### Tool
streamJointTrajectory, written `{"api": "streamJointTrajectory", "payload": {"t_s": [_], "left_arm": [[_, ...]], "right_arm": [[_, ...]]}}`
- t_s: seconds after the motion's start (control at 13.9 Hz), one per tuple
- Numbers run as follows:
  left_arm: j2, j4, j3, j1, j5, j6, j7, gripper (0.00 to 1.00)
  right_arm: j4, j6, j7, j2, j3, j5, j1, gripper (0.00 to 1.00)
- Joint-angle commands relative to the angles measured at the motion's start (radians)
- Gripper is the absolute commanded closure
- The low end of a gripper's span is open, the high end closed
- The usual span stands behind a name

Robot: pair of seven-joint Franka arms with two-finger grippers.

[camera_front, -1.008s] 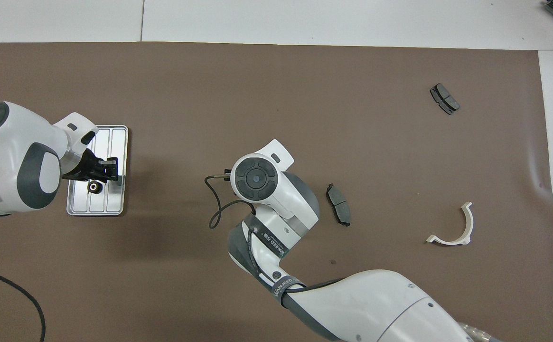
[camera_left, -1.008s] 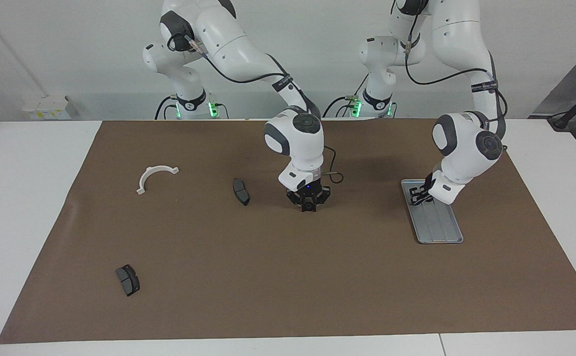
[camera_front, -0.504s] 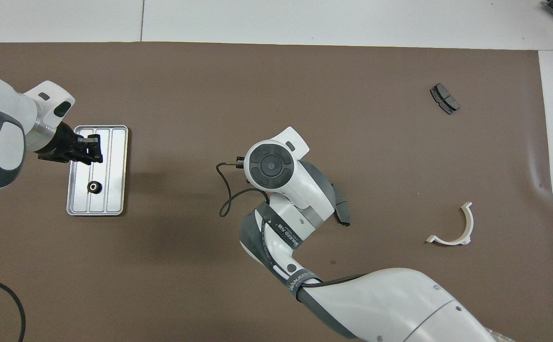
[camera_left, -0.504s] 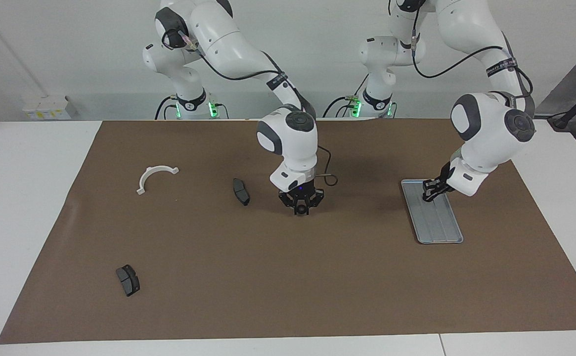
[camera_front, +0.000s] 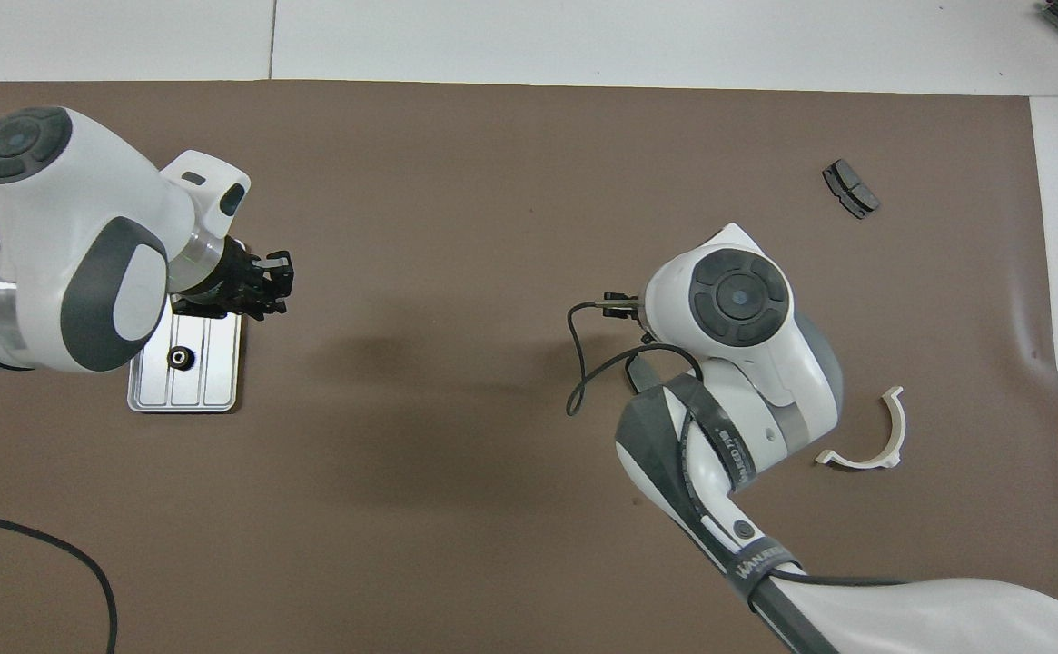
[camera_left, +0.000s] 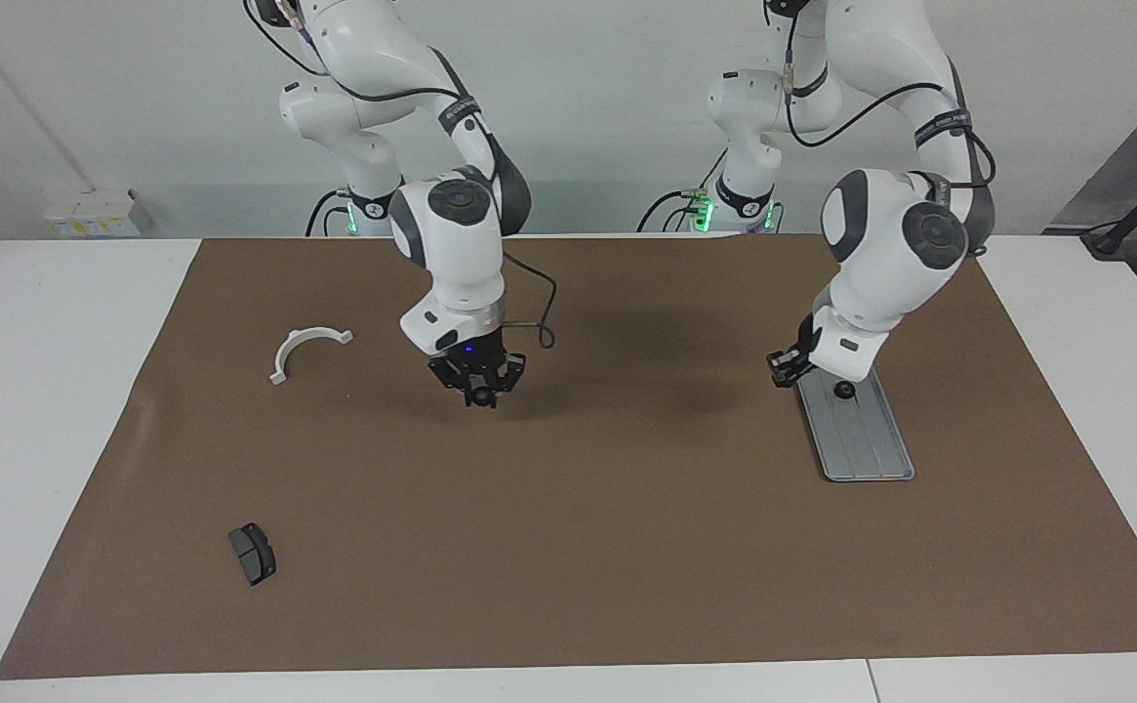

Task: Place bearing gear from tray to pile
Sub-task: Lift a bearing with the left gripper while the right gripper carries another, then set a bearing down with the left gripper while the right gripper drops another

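Facing view: the right end effector (camera_left: 479, 395) grips a small black bearing gear (camera_left: 480, 397) above the brown mat (camera_left: 568, 547). The left end effector (camera_left: 785, 369), holding a small item, hangs beside the tray (camera_left: 866, 444).

Overhead view: another gear (camera_front: 181, 357) sits in the tray (camera_front: 220, 386).

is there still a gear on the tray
Yes, one small black gear sits on the tray, clear of both grippers.

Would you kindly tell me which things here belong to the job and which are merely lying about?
Job: tray, gear on it, held gear, right claw, left claw, white bracket, brake pad.
Lying about: brown mat, white wall box.
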Motion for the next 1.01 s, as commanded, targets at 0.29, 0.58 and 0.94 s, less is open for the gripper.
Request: {"api": "streamJointTrajectory", "payload": {"t_s": [0.29,0.58,0.94], "left_arm": [[0.081,-0.028,0.014,-0.269,-0.01,0.223,-0.393,0.97],[0.144,-0.053,0.012,-0.353,-0.028,0.364,-0.487,0.94],[0.141,-0.056,0.014,-0.374,-0.066,0.348,-0.479,0.25]], "right_arm": [[-0.206,0.068,-0.25,-0.09,0.017,0.002,-0.173,0.99],[-0.224,0.079,-0.453,-0.086,0.018,0.002,-0.336,0.99],[-0.223,0.106,-0.508,-0.065,0.018,0.011,-0.41,0.92]]}}
